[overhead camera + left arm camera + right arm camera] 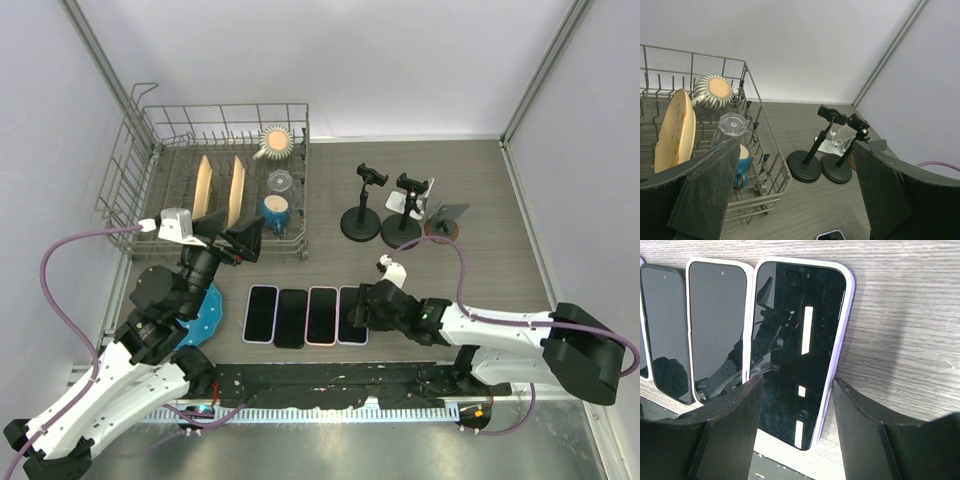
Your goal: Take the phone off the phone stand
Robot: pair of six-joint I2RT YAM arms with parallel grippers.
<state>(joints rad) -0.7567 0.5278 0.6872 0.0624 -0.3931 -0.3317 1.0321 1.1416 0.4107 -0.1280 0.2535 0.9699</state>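
Several phones lie flat, side by side, on the wooden table near its front edge. The rightmost phone (353, 314) (800, 335) has a pale lilac case and a dark screen. My right gripper (360, 312) (797, 432) hovers just above that phone's near end, open, with nothing between its fingers. Two black phone stands (361, 222) (804, 167) with top clamps stand at the back right, and no phone shows on them. My left gripper (248, 240) (795, 200) is raised beside the dish rack, wide open and empty.
A wire dish rack (130, 170) at the back left holds plates, a blue mug, a glass and a striped cup. A white stand (420, 195) and a grey tilted holder (447, 213) sit behind the black stands. A blue plate (205, 312) lies under my left arm.
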